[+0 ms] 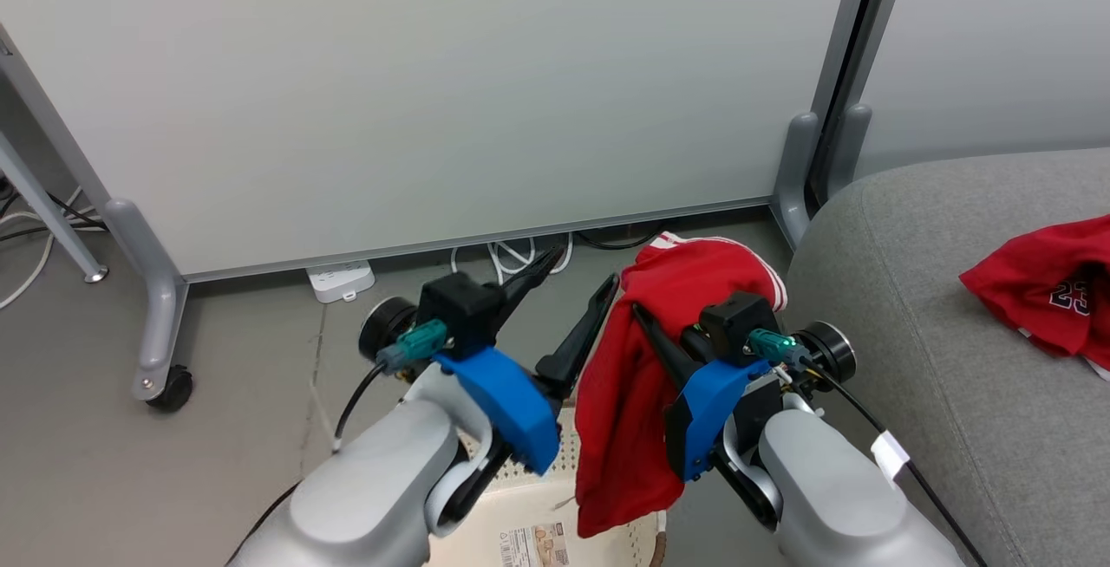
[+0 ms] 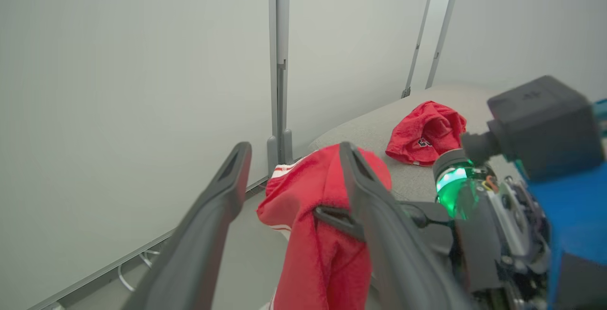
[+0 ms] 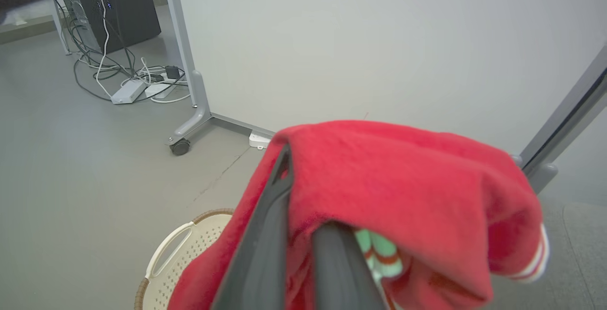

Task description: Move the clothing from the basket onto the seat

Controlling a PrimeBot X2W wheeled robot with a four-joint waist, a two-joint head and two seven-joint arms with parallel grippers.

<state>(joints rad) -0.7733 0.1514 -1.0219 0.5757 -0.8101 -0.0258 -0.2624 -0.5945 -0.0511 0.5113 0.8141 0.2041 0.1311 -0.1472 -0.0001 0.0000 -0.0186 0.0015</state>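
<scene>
1. Two garments: the red number-23 jersey (image 1: 1049, 290) lies on the large grey fabric sofa (image 1: 936, 359); the red white-striped jersey (image 1: 642, 394) hangs above the cream perforated plastic basket (image 1: 507, 508).
2. Right gripper (image 1: 646, 324) clamps the striped jersey; left gripper (image 1: 583, 270) is spread wide, empty, just beside it.
3. Step, I'd say: carrying. Next: swing right over the sofa, then release.

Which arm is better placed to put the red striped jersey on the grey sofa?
Right. The right pincer is shut on the red jersey garment with white striped trim, beside the grey fabric sofa. The left pincer is open, empty and farther away.
</scene>
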